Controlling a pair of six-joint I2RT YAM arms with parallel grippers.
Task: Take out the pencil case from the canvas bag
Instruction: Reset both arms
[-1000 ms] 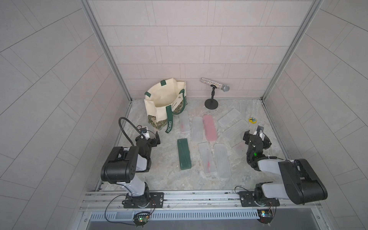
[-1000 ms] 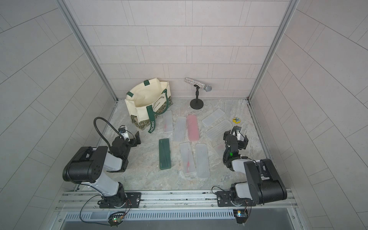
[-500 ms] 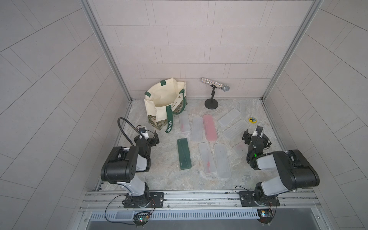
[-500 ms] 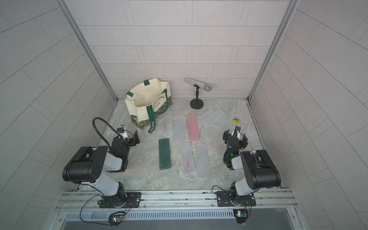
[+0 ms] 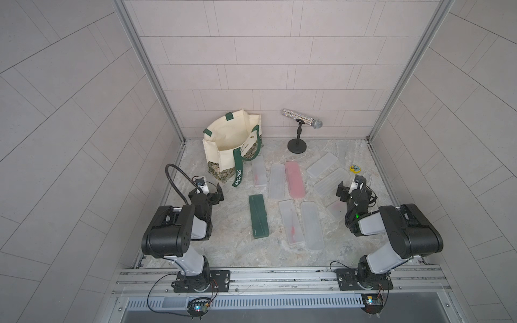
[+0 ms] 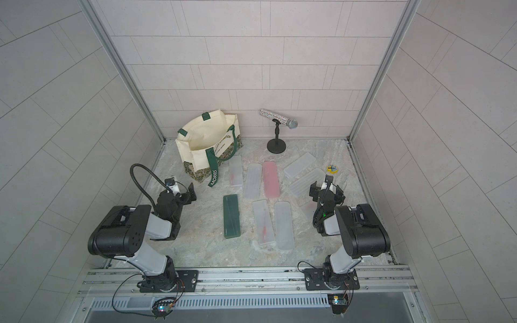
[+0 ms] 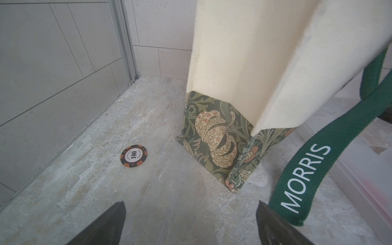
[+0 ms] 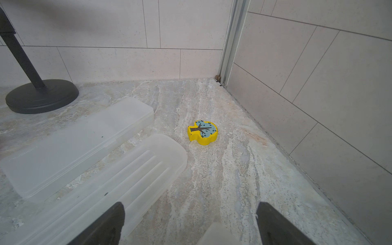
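The cream canvas bag (image 5: 228,139) (image 6: 200,139) stands open at the back left, with its green "MORRIS" strap (image 7: 307,169) hanging down the front. Inside it only cream cloth shows; no pencil case is visible in the bag. Several pencil cases lie on the table: a dark green one (image 5: 258,216), a pink one (image 5: 294,179) and frosted clear ones (image 5: 312,225). My left gripper (image 5: 214,193) (image 7: 191,206) is open and empty, low in front of the bag's patterned corner (image 7: 214,140). My right gripper (image 5: 354,190) (image 8: 191,206) is open and empty over the table beside a ribbed clear case (image 8: 118,182).
A microphone on a black stand (image 5: 300,124) is at the back middle. A yellow tree-shaped piece (image 8: 202,132) lies near the right wall. A poker chip (image 7: 133,156) lies left of the bag. Tiled walls close in three sides.
The right arm's elbow has folded further back while its gripper stays near the same spot. The left arm has not moved.
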